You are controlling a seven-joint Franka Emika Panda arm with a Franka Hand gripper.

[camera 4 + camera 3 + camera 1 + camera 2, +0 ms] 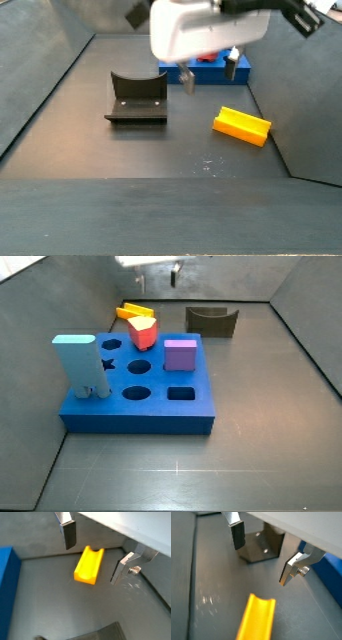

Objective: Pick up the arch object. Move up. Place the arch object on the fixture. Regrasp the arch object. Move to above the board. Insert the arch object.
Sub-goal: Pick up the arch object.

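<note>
The arch object is a yellow block with a groove and lies flat on the grey floor. It also shows in a wrist view and in both side views. My gripper hangs open and empty above the floor, with the arch object below and between its fingers. The dark fixture stands on the floor beyond the gripper and shows in both side views. The blue board lies beside the arch object.
A tall light-blue block, a red prism and a purple block stand on the board. Dark walls enclose the floor. The board's edge shows in both wrist views.
</note>
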